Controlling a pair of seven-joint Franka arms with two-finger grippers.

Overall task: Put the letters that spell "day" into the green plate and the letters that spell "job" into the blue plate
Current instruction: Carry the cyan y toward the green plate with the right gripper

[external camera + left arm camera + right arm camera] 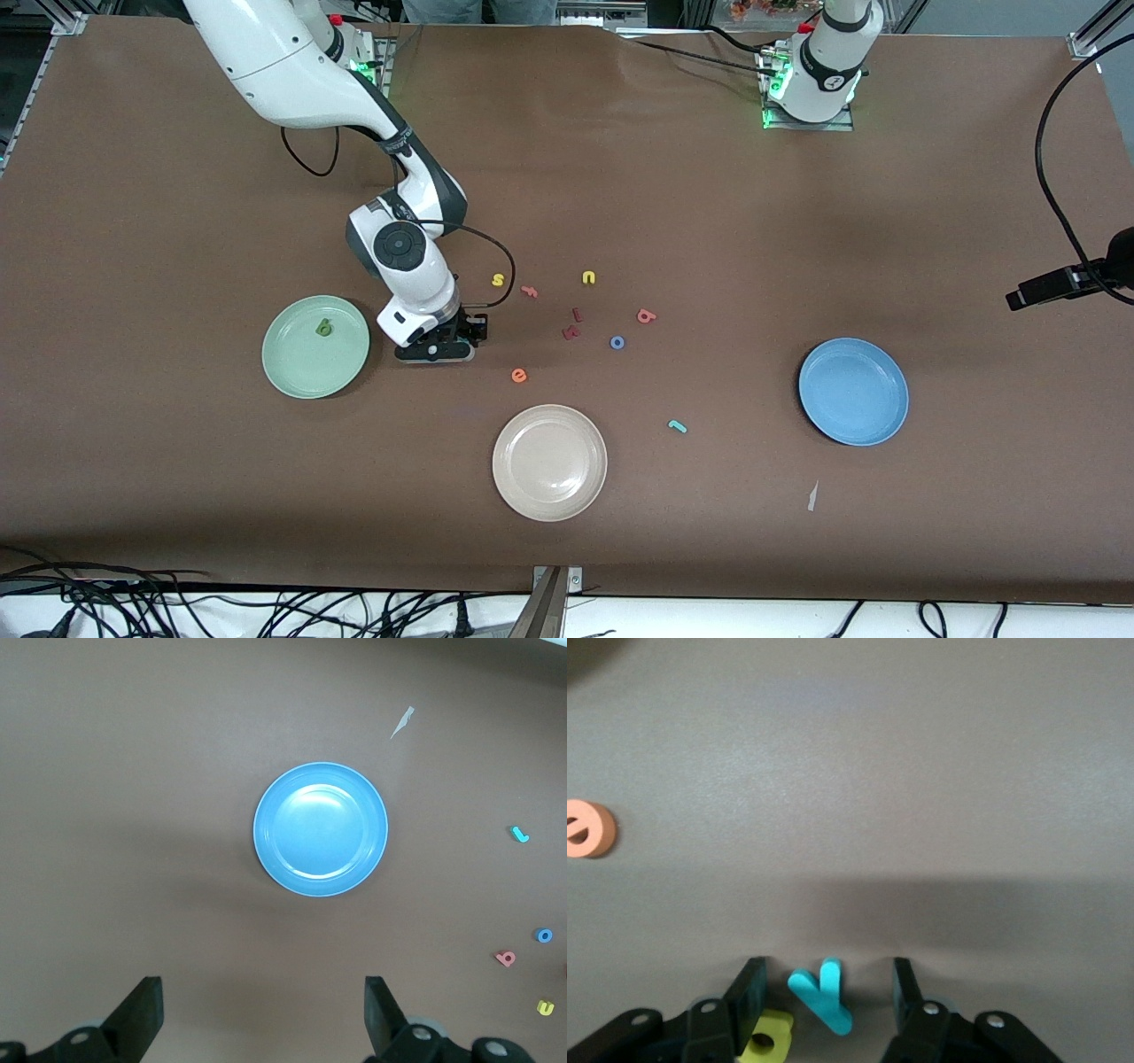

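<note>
1. Right arm reaches from its base, wrist bent down; right gripper (824, 988) low at the table, fingers (749, 988) parted.
2. Left arm waits; left gripper (261, 1014) raised, fingers wide apart.

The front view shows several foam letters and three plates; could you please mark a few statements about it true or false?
1. A green letter lies in the green plate. True.
2. The blue plate holds the blue o. False: the plate is empty and the o lies on the table.
3. The right pincer straddles the teal y. True.
4. The orange e lies in the beige plate. False: it lies on the table, farther from the camera.
</note>
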